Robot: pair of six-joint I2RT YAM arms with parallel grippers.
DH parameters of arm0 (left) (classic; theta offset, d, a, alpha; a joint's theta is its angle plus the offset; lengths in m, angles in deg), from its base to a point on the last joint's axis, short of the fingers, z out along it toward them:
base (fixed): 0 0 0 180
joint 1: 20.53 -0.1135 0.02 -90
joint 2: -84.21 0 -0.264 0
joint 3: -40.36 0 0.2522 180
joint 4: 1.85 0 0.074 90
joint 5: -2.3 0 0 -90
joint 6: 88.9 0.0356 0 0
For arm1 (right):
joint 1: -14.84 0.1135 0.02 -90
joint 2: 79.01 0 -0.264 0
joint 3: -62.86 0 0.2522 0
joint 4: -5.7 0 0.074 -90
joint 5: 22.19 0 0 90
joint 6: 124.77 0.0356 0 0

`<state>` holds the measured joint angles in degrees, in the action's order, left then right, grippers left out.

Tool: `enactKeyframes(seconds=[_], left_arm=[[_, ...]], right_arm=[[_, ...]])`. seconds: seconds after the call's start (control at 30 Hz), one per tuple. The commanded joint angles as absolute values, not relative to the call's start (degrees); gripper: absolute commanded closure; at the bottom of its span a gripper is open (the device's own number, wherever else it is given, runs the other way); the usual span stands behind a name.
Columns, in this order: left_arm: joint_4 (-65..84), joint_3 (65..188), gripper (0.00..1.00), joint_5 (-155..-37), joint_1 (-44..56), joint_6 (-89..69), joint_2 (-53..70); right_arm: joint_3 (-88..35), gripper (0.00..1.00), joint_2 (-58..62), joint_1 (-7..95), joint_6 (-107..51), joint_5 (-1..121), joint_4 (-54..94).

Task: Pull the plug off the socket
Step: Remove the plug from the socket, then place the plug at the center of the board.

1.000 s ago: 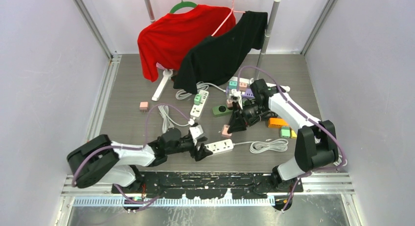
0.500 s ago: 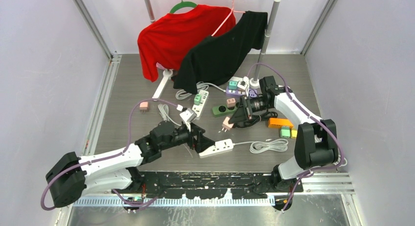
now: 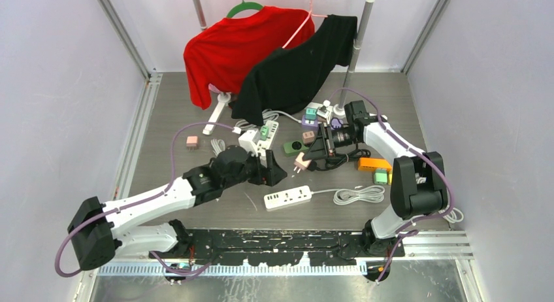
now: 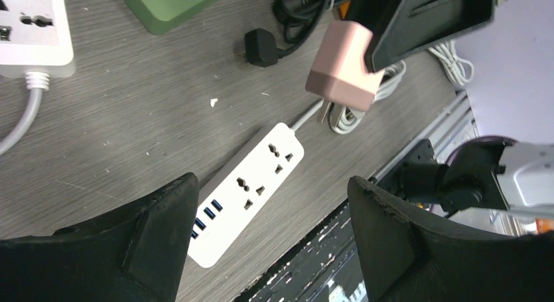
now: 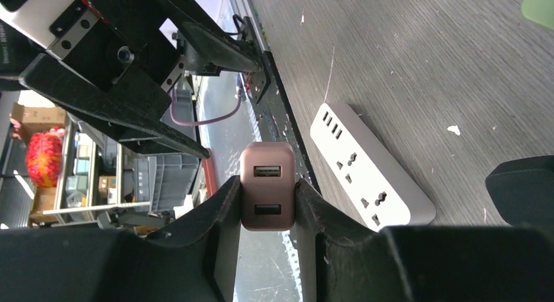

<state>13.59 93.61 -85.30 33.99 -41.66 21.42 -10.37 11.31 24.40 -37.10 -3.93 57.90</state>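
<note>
My right gripper point(image 3: 308, 158) is shut on the pink plug point(image 3: 301, 163), a small two-port USB block held in the air with its prongs bare. In the right wrist view the plug point(image 5: 266, 159) sits clamped between the fingers of that gripper point(image 5: 268, 192). The white socket strip point(image 3: 287, 197) lies flat on the table below and to the left of the plug, with nothing plugged into it. My left gripper point(image 3: 273, 170) hovers open above the table. In its wrist view the strip point(image 4: 248, 191) shows between its spread fingers point(image 4: 163, 230), and the plug point(image 4: 344, 67) hangs apart from the strip.
A coiled white cable point(image 3: 358, 195) trails from the strip. Another white strip point(image 3: 264, 137), a green strip point(image 3: 295, 146) and several coloured adapter cubes point(image 3: 374, 165) lie behind. Red point(image 3: 238, 47) and black shirts point(image 3: 300, 67) hang on a rack pole point(image 3: 356, 47).
My left gripper opened, let go of the white strip and rose back away from it. My right gripper lifted the pink plug a little higher and farther from the strip.
</note>
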Motion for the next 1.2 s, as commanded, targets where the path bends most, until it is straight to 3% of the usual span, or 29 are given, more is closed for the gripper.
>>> enactKeyframes(seconds=[0.0,0.5,0.73,1.17], left_arm=[[22.36,101.07,0.16,-81.84,34.05,-44.05,17.17],[24.89,116.25,0.19,-87.48,37.23,-29.91,3.19],[32.09,124.19,0.19,-78.65,40.29,-29.99,-3.15],[37.14,131.78,0.4,-76.54,40.91,-29.39,-9.19]], right_arm=[[-13.03,0.99,11.49,24.17,-35.12,-4.78,58.04],[-13.21,0.99,11.95,24.2,-35.92,-4.61,58.58],[-13.59,0.99,12.34,24.2,-36.46,-4.9,59.43],[-15.6,0.99,14.37,24.2,-41.52,-4.69,65.22]])
